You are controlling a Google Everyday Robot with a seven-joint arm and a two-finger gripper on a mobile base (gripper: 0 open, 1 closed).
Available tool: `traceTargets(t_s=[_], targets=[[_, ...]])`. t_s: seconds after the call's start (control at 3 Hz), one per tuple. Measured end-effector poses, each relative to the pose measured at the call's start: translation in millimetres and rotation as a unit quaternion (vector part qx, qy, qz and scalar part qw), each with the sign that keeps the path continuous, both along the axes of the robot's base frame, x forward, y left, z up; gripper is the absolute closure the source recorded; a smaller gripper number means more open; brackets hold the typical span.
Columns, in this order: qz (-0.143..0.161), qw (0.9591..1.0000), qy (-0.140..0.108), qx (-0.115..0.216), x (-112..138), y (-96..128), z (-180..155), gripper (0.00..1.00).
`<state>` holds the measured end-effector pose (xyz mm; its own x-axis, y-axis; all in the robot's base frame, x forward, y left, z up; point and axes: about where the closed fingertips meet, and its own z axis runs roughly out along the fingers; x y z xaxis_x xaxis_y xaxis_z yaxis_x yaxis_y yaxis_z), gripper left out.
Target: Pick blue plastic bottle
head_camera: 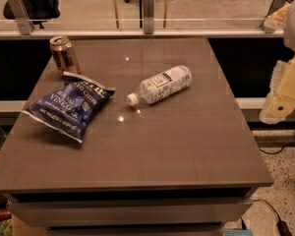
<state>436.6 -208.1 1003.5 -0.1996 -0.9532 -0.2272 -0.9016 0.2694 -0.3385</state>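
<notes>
Gripper: off the table's right edge, level with the far half, holding nothing visible; fully open. Blue plastic bottle: on its side mid-table, well apart, white cap toward the chip bag on its left. Metal can upright behind the bag. Bottle contents indeterminate.

The single camera looks down from above and in front of the brown rectangular tabletop, at moderate range, facing the glass railing beyond its far edge. The robot's cream gripper hangs at the frame's right edge, beside the tabletop.
</notes>
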Motion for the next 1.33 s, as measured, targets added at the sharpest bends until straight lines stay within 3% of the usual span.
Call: traceTargets(t_s=[0.33, 0.67, 1.0, 1.33], targets=[[-0.001, 1.0000, -0.002, 0.000, 0.0, 0.3, 0.7, 0.00], [0.025, 0.9997, -0.005, 0.000, 6.9, 11.1, 3.0, 0.00], [0.068, 0.9975, -0.006, -0.015, 20.2, 29.2, 1.9, 0.00], [0.114, 0.9928, -0.004, -0.037, 34.7, 47.7, -3.7, 0.00]])
